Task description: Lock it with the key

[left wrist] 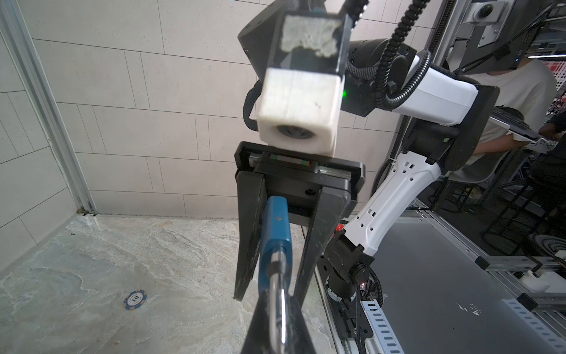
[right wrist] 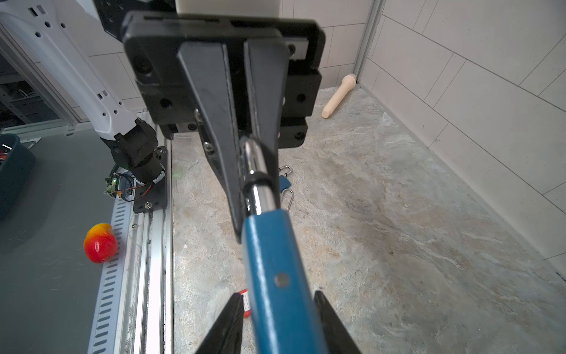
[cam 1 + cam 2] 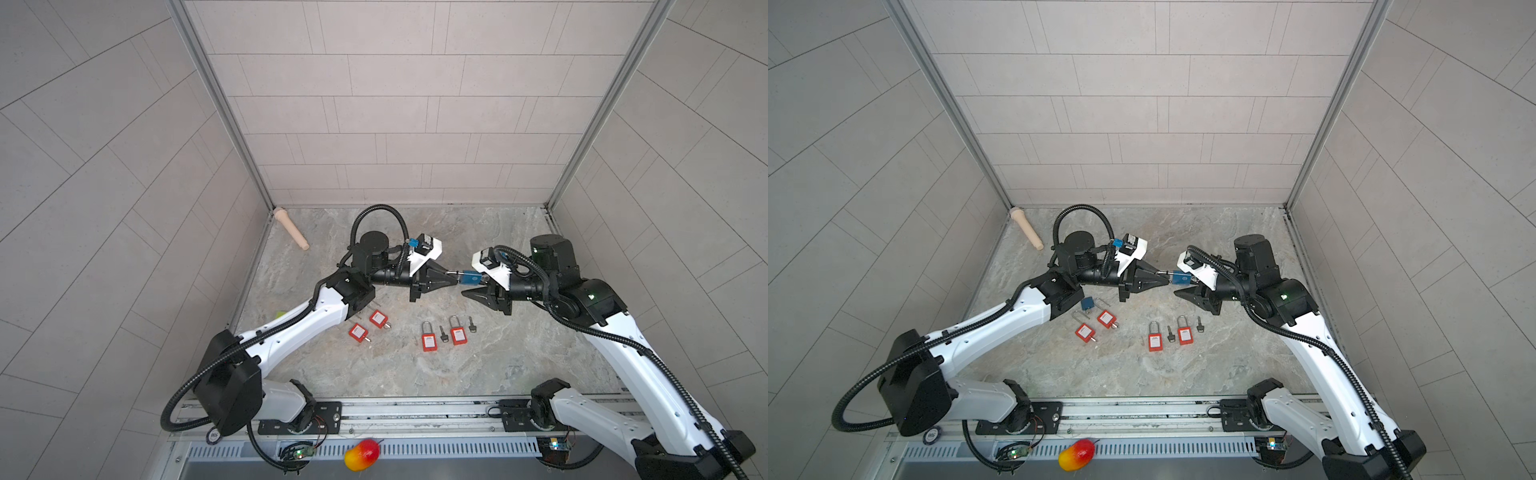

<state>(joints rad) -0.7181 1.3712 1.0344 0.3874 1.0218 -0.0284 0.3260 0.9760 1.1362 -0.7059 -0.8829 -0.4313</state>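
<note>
A blue padlock (image 3: 471,277) (image 3: 1181,277) hangs in the air between the two arms, above the middle of the stone floor. My left gripper (image 3: 457,279) (image 1: 277,303) is shut on its steel shackle (image 1: 277,294) (image 2: 257,171). My right gripper (image 3: 469,284) (image 2: 277,294) is open and straddles the blue body (image 2: 275,275), with a gap showing on each side. Two dark keys (image 3: 444,333) (image 3: 471,323) lie on the floor beside red padlocks. No key shows in the blue padlock.
Several red padlocks (image 3: 378,319) (image 3: 428,340) lie on the floor below the grippers. Another blue padlock (image 3: 1087,303) lies by the left forearm. A wooden peg (image 3: 291,228) rests in the back left corner, a toy mango (image 3: 362,454) on the front rail, a poker chip (image 1: 135,299) on the floor.
</note>
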